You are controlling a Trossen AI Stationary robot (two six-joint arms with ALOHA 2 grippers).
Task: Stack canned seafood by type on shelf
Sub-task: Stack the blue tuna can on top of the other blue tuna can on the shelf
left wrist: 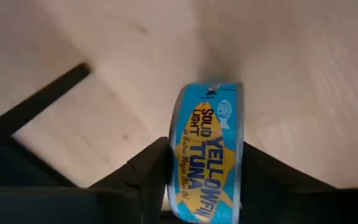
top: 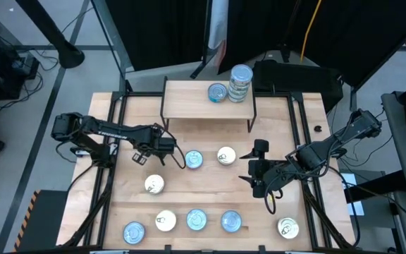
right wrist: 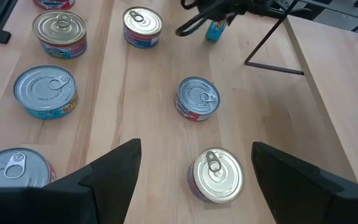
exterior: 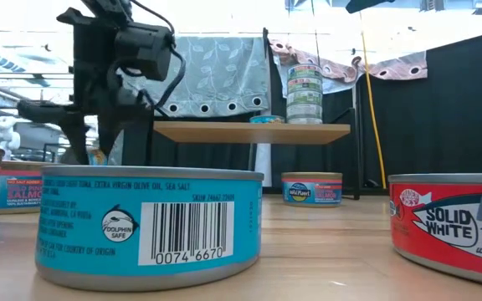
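You see the counter [top: 210,173] carrying the shelf [top: 189,100], which bears a tall tin stack [top: 240,83] beside one flat tin [top: 217,92]. Your left pincer [left wrist: 197,168] grips a blue yellowfin tuna tin [left wrist: 205,155] on edge near the shelf's leg. Your right pincer [right wrist: 194,168] hangs wide over loose tins [right wrist: 218,175].

Hanging behind the wooden surface [top: 136,212]: a black curtain [exterior: 442,117], a leafy grey cloth [exterior: 216,84], a yellow cord [top: 306,32] dangling down.
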